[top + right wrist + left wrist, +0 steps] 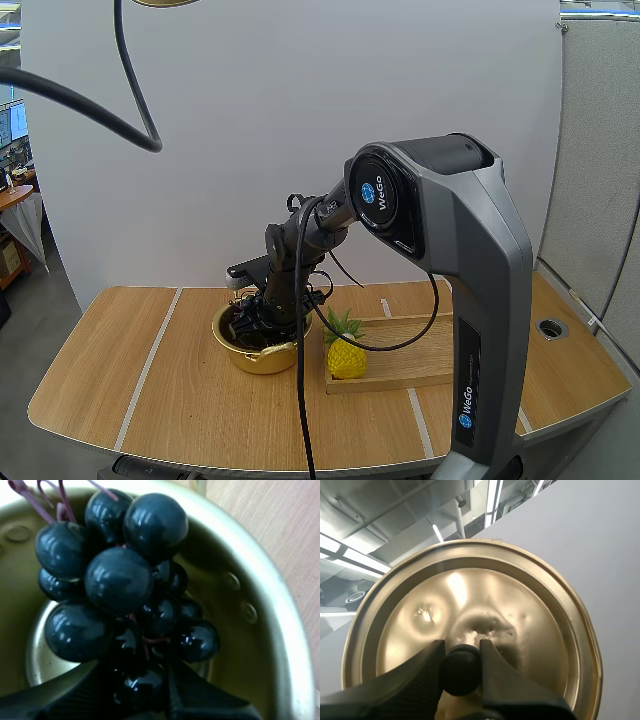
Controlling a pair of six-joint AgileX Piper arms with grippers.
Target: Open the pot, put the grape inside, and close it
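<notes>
Grapes (pixel 120 585) inside pot (pixel 260 625) (pineapple (pixel 346 358) on tray (pixel 420 368) beside).

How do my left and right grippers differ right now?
The left gripper pinches the lid by its black knob; the right gripper is letting go of the grapes. The left gripper holds its load aloft; the right gripper reaches inside the pot. Only the left is shut on something.

You are in a robotics lab set up inside an open-plan office. Evidence for the lab: a robot arm (pixel 470 250) over a wooden table (pixel 100 380) marked with white tape lines (pixel 150 360), a plain white screen (pixel 250 120) behind it, and a pot (pixel 262 352) beside a plastic pineapple (pixel 346 352). Evidence for the office: grey partition panels (pixel 600 150), a desk with monitors (pixel 12 125) and a cable hole (pixel 552 327) in the tabletop.
</notes>
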